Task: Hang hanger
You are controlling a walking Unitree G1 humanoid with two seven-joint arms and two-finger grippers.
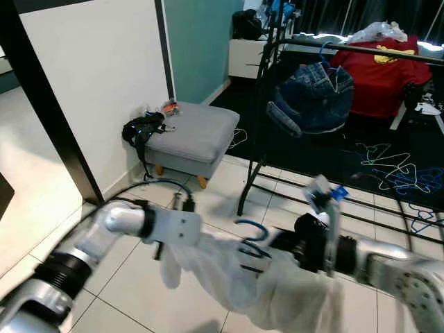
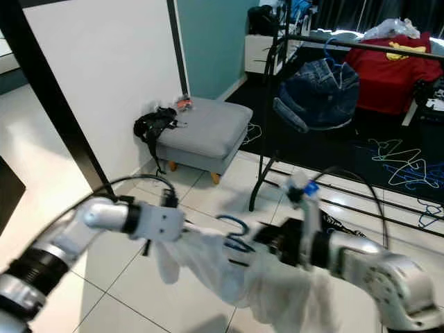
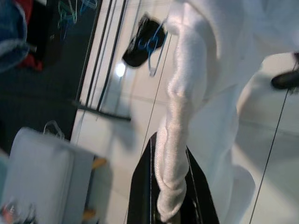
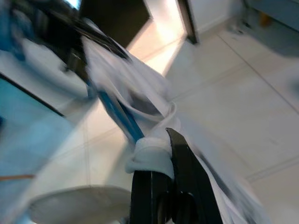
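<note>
White tiled floor (image 1: pixel 41 201) spreads out under everything, and a big white wall panel (image 1: pixel 97 76) with black edges stands on the robot's left. Straight ahead, the black rack (image 1: pixel 260 111) crosses the far side, its rail carrying denim shorts (image 1: pixel 312 97) on a blue hanger, and a red shirt (image 1: pixel 381 73) lies draped over furniture behind it, further right. Below the rail, on a dark rug (image 1: pixel 333 152), loose blue and white hangers (image 1: pixel 399 173) lie scattered. Left of the rack sits a grey ottoman (image 1: pixel 198 132) on short wooden legs, with a black bag (image 1: pixel 142 128) draped over its near-left corner. Now the action, close to the camera: both silver arms reach in toward each other, and between them sags a white garment (image 1: pixel 236 277), slung low above the tiles. The blue hanger (image 1: pixel 253 232) is right there in the middle, its hook curling up out of the cloth between the two wrists, well short of the rail. The left gripper (image 3: pixel 170 186) is pinching a rolled, ribbed edge of the garment, black fingers pressed tight on either side of it in the wrist view. The right gripper (image 4: pixel 161 179) is clamped too, fingers closed on a bunched fold of white fabric just where the hanger's blue arm runs into the cloth; I can't tell whether the blue arm itself is inside the grip. The right wrist view is blurred.
</note>
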